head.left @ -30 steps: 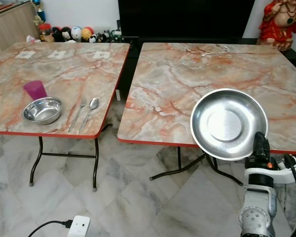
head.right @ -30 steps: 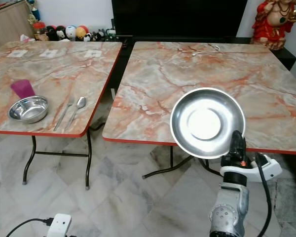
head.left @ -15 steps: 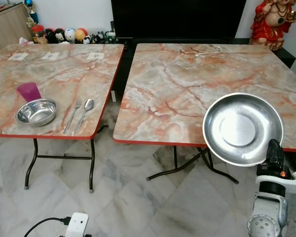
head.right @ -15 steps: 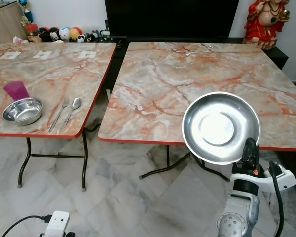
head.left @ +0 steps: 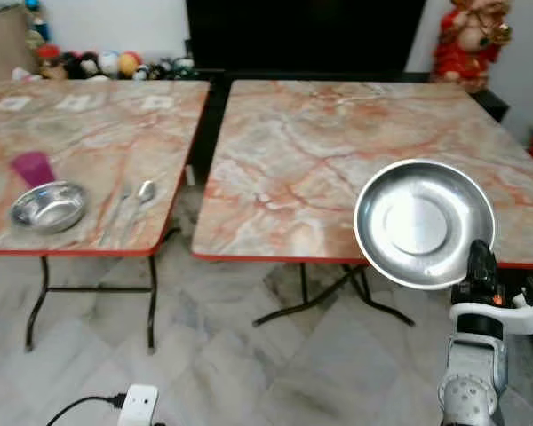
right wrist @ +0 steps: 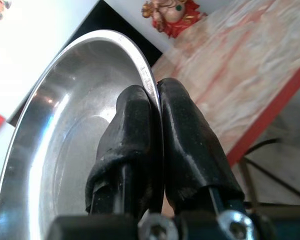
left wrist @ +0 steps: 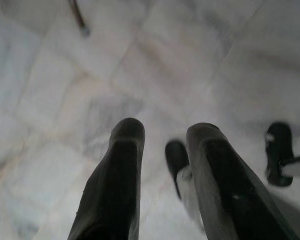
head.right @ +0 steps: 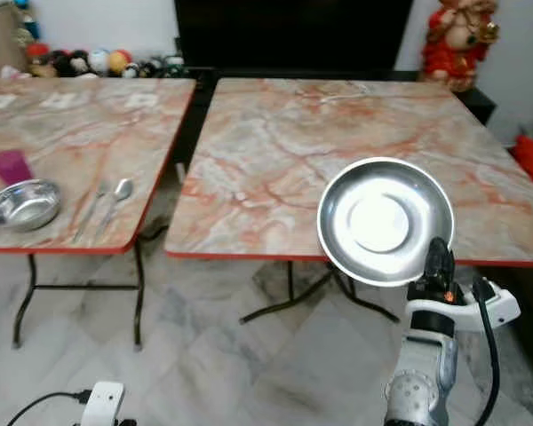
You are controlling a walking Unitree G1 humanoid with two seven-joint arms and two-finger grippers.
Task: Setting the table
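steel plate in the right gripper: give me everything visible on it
The steel plate is round, shiny metal with a wide sloped rim and a flat centre that reflects light. It holds nothing. It stands tilted nearly upright, its inner face toward the head camera, in the air before the near edge of the right-hand marble table, not resting on it. The right gripper pinches its lower rim, one finger inside the dish and the other behind. Nothing else touches it.
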